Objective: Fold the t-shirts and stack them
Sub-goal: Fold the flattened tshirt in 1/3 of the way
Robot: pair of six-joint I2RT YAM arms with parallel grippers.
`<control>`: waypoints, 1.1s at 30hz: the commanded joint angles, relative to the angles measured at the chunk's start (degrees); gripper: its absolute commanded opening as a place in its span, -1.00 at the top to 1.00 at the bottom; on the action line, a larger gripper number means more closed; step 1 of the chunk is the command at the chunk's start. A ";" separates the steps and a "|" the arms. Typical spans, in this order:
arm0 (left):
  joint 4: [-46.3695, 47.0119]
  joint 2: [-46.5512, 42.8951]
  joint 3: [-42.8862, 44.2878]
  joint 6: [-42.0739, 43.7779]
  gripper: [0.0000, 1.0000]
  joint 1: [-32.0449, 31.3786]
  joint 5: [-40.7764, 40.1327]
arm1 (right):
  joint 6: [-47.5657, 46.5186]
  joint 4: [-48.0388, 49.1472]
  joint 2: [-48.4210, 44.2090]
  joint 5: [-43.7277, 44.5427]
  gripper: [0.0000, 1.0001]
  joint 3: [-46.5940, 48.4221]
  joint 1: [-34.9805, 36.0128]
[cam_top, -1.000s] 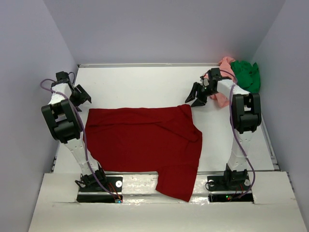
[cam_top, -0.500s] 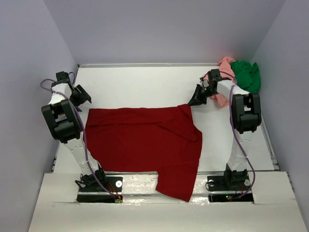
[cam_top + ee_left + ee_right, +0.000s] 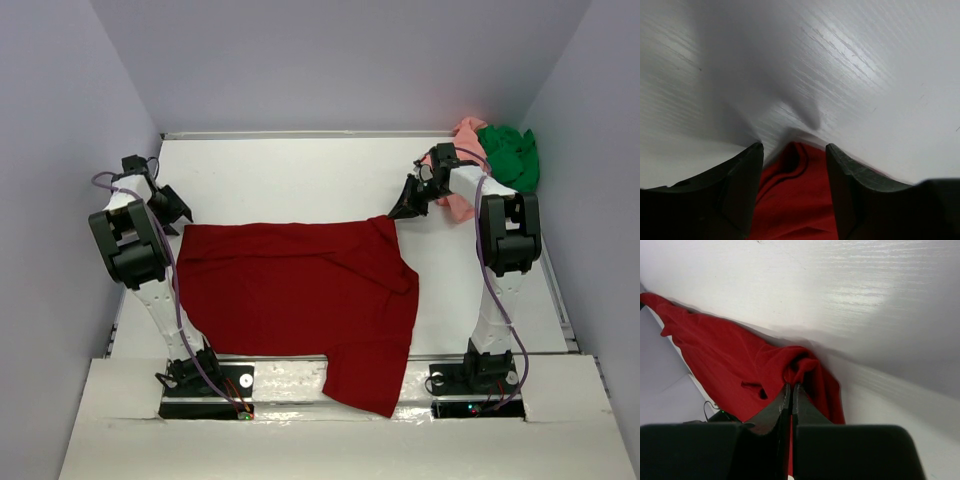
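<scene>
The dark red t-shirt (image 3: 300, 290) lies spread on the white table (image 3: 300, 170), its lower right part hanging over the near edge. My right gripper (image 3: 397, 212) is shut on the shirt's far right corner; in the right wrist view the cloth (image 3: 735, 365) bunches up at the closed fingertips (image 3: 791, 385). My left gripper (image 3: 178, 212) is at the far left corner. In the left wrist view its jaws (image 3: 794, 146) stand apart, with the red corner (image 3: 797, 200) lying between them. The salmon pink t-shirt (image 3: 462, 205) and the bright green t-shirt (image 3: 510, 155) lie crumpled at the back right.
Grey walls close in the table on the left, back and right. The pink and green heap sits just behind my right arm (image 3: 505, 240). Bare white table surface stretches beyond the red shirt toward the back wall.
My right gripper closed on the red shirt's far right corner. My left gripper dropped slightly toward the far left corner and its jaws narrowed around it.
</scene>
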 commanded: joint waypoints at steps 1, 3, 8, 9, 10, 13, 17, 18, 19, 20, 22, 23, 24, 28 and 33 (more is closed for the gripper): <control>-1.17 0.60 0.82 0.86 -0.20 0.06 2.62 | 0.22 0.80 -0.02 -1.57 1.00 1.59 -0.31; -0.99 0.95 0.82 0.86 -0.15 0.06 3.23 | 0.22 0.80 0.06 -1.57 1.00 1.68 -0.31; -1.43 1.22 1.78 0.95 0.17 0.06 3.68 | 0.39 0.80 0.24 -1.66 1.00 1.95 -0.31; -1.52 1.22 1.96 1.04 0.23 0.06 3.68 | 0.39 0.80 0.24 -1.66 1.00 1.95 -0.31; -1.87 1.22 2.05 1.04 0.26 0.06 3.68 | 0.39 0.80 0.33 -1.66 1.00 1.86 -0.31; -2.22 0.87 2.14 0.86 0.27 0.06 3.33 | 0.39 0.80 0.42 -1.57 1.00 1.77 -0.31; -2.57 0.08 1.96 0.95 0.26 0.06 3.32 | 0.39 0.71 0.68 -1.57 1.00 1.86 -0.31; -2.49 -0.19 1.87 1.04 0.28 0.06 3.41 | 0.39 0.71 0.59 -1.66 1.00 1.86 -0.31; -2.48 -0.36 1.70 1.04 0.34 0.15 3.32 | 0.39 0.71 0.68 -1.66 1.00 1.95 -0.31; -2.48 -0.54 1.61 1.04 0.44 0.06 3.41 | 0.31 0.71 0.85 -1.75 1.00 2.03 -0.31; -2.57 -0.54 1.17 1.12 0.83 0.06 3.32 | 0.22 0.53 0.94 -1.84 1.00 2.30 -0.31; -2.75 -0.54 1.08 1.12 0.95 0.06 3.15 | 0.22 0.45 1.03 -1.92 1.00 2.39 -0.31; -2.75 -0.63 0.91 1.21 1.00 0.06 2.97 | 0.22 0.44 1.12 -2.01 1.00 2.47 -0.31; -2.48 -0.89 0.56 1.13 1.00 0.06 3.06 | -0.04 0.09 1.38 -1.66 1.00 3.35 -0.31; -1.96 0.16 1.78 0.34 1.00 0.06 2.88 | 0.13 -0.70 3.40 -0.26 1.00 6.42 -0.31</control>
